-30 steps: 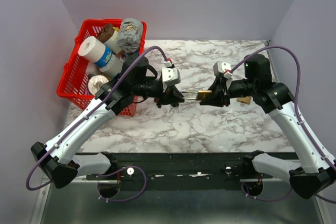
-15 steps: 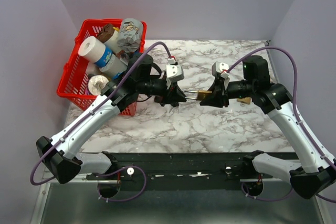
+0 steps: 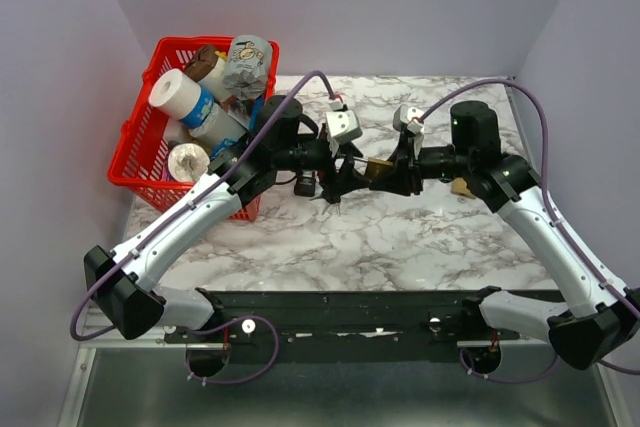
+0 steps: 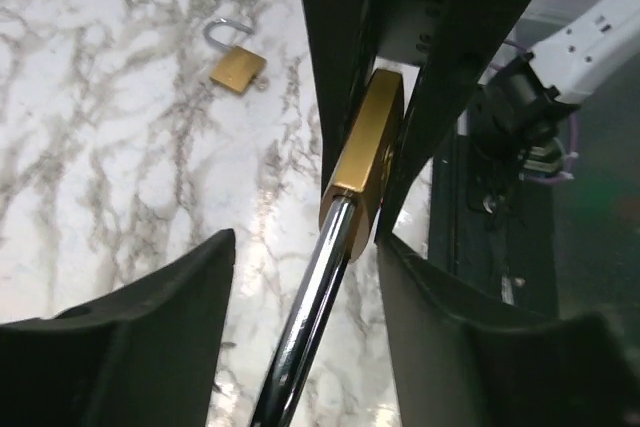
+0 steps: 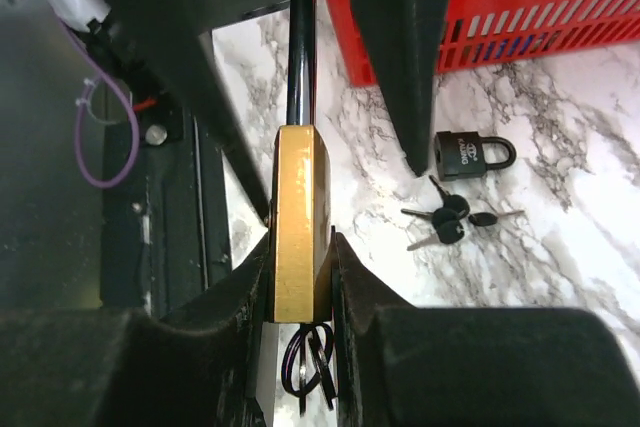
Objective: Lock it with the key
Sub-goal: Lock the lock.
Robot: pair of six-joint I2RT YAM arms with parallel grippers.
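A brass padlock (image 5: 298,227) hangs in the air above the marble table, and my right gripper (image 5: 300,247) is shut on its body. A dark key ring (image 5: 310,362) dangles under the body; I cannot make out the key itself. The steel shackle (image 4: 310,317) points toward my left gripper (image 4: 305,347), which is open, with the shackle running between its fingers (image 4: 130,337) and touching neither. In the top view the padlock (image 3: 378,169) sits between the left gripper (image 3: 342,162) and the right gripper (image 3: 392,172).
A black padlock (image 5: 470,154) and a bunch of black-headed keys (image 5: 450,217) lie on the table near the red basket (image 3: 135,162), which holds rolls and cans. A second small brass padlock (image 4: 237,67) lies to the right, behind the right arm.
My left gripper has opened and let go of the shackle. Both arms have shifted a little toward the back of the table, the padlock with them.
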